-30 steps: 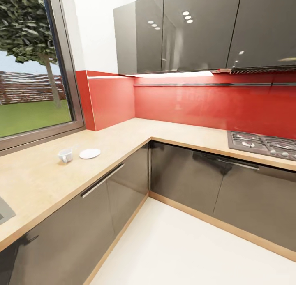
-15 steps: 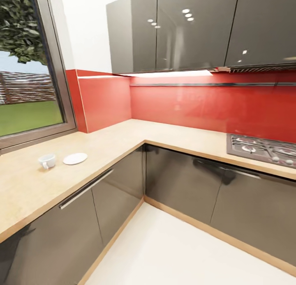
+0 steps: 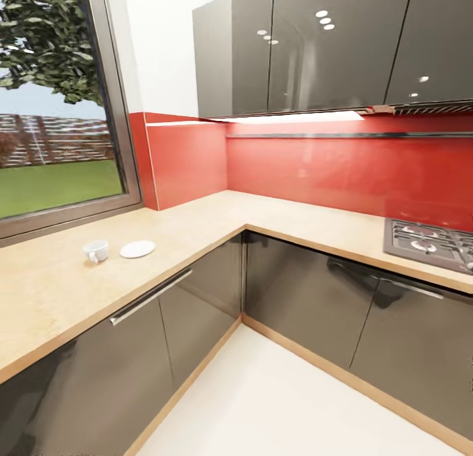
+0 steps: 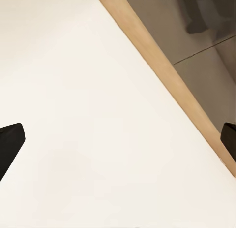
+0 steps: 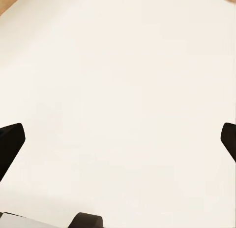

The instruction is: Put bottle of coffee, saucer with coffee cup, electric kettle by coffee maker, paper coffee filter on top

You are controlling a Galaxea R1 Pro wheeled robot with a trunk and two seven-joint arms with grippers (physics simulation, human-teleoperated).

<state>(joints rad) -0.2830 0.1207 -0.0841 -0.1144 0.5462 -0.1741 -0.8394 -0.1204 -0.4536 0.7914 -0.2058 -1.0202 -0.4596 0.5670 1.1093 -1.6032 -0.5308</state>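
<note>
In the head view a tiny white coffee cup [image 3: 96, 250] stands on the beige kitchen countertop [image 3: 197, 223] below the window. Just beside it lies the small white saucer [image 3: 137, 248], apart from the cup. My left gripper [image 4: 118, 144] is open, its black fingertips [image 4: 10, 144] at the frame's two sides, with pale floor and a wooden plinth beneath. In the right wrist view my right gripper [image 5: 118, 144] is also open over bare pale floor, nothing between its fingertips [image 5: 11, 142]. The coffee maker, bottle of coffee, paper coffee filter, electric kettle and kitchen shelf are out of view.
The L-shaped counter wraps a corner over glossy grey cabinet fronts [image 3: 295, 298]. A gas hob [image 3: 430, 242] is set in at the right. Grey wall cabinets [image 3: 309, 48] hang above a red backsplash. A large window [image 3: 59, 108] is at the left. White floor [image 3: 276, 403] lies ahead.
The head view swung right, then back left, so the whole scene shifted; the sink corner seen a second ago has left the frame. Cup and saucer keep their places on the counter.
</note>
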